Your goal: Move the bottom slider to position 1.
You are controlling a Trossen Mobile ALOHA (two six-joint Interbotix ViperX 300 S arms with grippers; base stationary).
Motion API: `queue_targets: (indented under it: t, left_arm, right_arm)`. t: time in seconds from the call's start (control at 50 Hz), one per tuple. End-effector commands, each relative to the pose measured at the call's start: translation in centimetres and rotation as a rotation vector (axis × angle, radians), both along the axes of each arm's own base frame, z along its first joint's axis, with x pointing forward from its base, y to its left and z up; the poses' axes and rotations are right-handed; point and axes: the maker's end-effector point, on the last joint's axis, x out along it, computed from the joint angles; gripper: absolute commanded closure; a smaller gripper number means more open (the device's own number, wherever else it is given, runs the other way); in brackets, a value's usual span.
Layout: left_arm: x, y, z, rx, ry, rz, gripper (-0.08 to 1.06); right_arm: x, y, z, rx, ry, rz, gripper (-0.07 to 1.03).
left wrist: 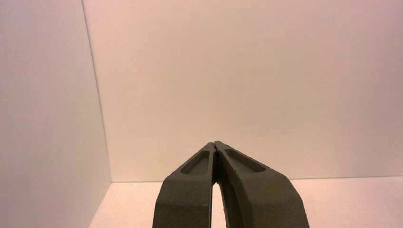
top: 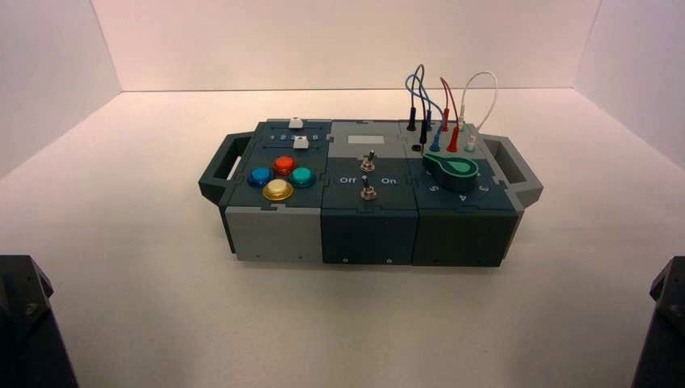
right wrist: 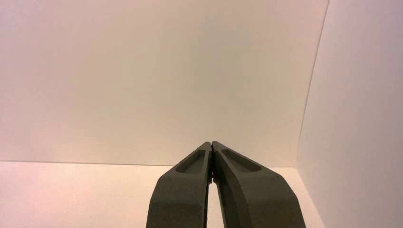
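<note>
Both arms wait parked, left gripper [left wrist: 215, 145] and right gripper [right wrist: 210, 145] each shut, so the bottom slider [top: 301, 143], apparently near eleven o'clock on the box [top: 367, 230], sits untouched.

This is looking like a robotics lab test cell. Plain white walls [top: 339, 40] are enclosing a bare white tabletop [top: 339, 323] on three sides. A purpose-built test box [top: 367, 190] is sitting alone at the middle, carrying coloured buttons [top: 279, 178], toggle switches [top: 367, 178], a green dial [top: 452, 168] and plugged wires [top: 440, 105]. Dark arm mounts [top: 24, 323] are flanking the near edge, in front of the box.
</note>
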Motion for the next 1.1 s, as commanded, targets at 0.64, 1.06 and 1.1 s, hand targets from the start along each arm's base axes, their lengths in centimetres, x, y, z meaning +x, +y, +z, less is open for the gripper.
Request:
queue_targets:
  t: [0.64,1.06,1.1]
  left_arm:
    - [1.0,-3.0,-0.1,0.018,0.171,-0.112,1.01]
    - [0.8,-7.9,-3.2,0.075,0.46,-0.28,1.01]
    - [0.6,-8.3,-3.4,0.071,0.483,-0.294,1.01]
  right_arm:
    - [0.0,3.4,1.1,0.007,0.087,0.134,0.99]
    - [0.5,7.3,-0.7,0.047,0.401,0.257,0.99]
    - [0.4,7.5,-1.0,0.057,0.431,0.263,0.99]
